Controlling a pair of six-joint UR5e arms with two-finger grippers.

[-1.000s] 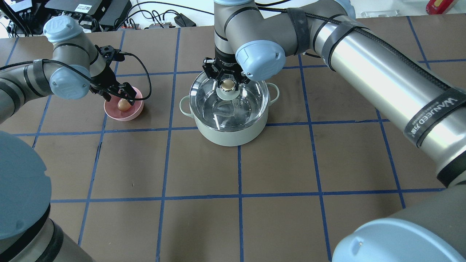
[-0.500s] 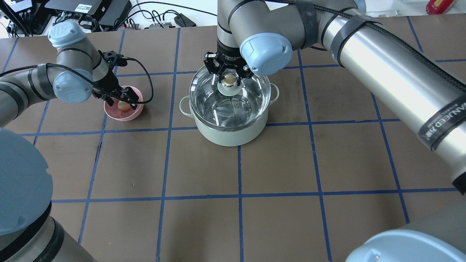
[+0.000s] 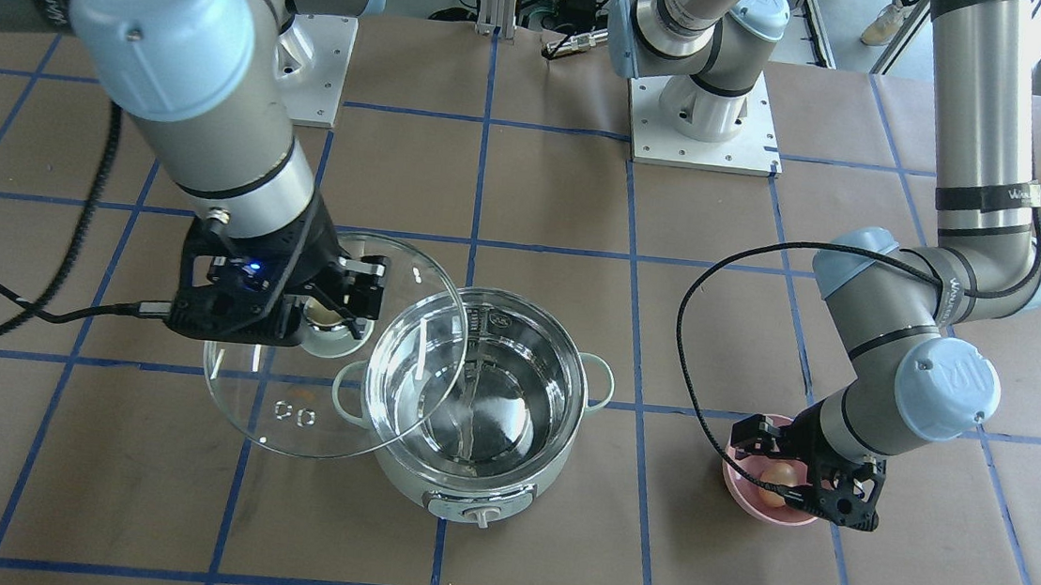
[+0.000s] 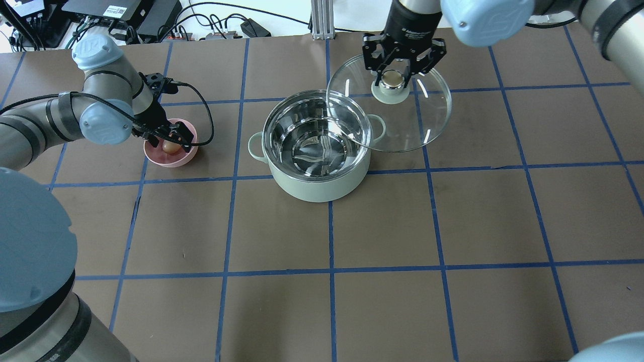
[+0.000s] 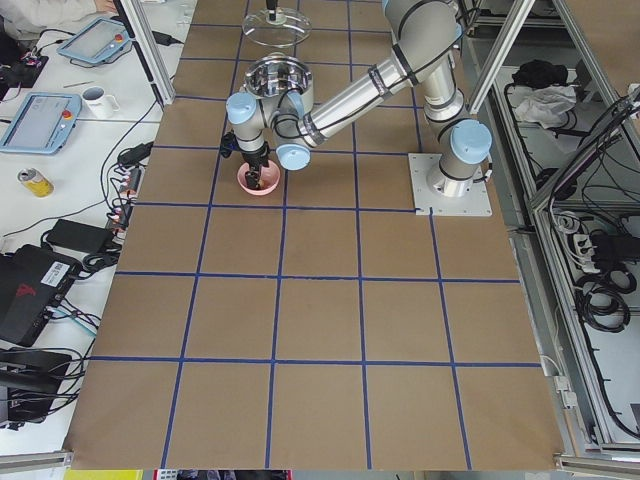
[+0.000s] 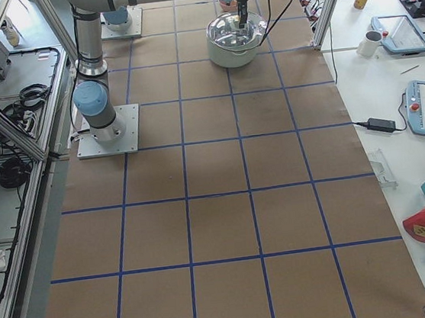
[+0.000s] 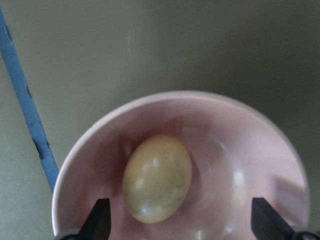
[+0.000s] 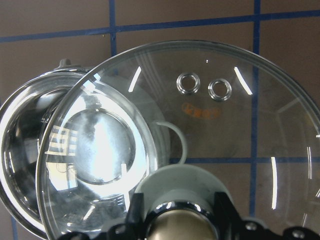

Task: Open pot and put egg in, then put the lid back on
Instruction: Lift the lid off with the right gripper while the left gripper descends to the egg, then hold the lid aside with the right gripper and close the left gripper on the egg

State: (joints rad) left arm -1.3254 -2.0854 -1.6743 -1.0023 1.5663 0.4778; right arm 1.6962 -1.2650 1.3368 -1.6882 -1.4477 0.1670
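One egg point(image 7: 157, 178) is seen lying in the pink bowl point(image 4: 171, 160), left of the pot point(image 4: 322, 187) and apart from it. The left gripper point(image 4: 170, 141) is lowered over the bowl, its fingers point(image 7: 100, 220) spread wide on either side of the egg, neither touching it. The pot is uncovered, its steel inside bare. The lid point(image 4: 422, 128) is held in the air to the right of the pot and farther off, its edge overlapping the pot's rim, with the right gripper point(image 4: 393, 80) clamped on its knob point(image 8: 177, 229). All is set on a brown table point(image 4: 382, 226) marked with blue tape squares; cables point(image 4: 221, 22) are strewn beyond its far edge. The pot's white dial point(image 3: 479, 515) is shown only from the front, the lid's vent rings point(image 8: 189, 83) closest by the right wrist camera, and a bench point(image 5: 60, 130) with a mug point(image 5: 97, 98) only by the end views.
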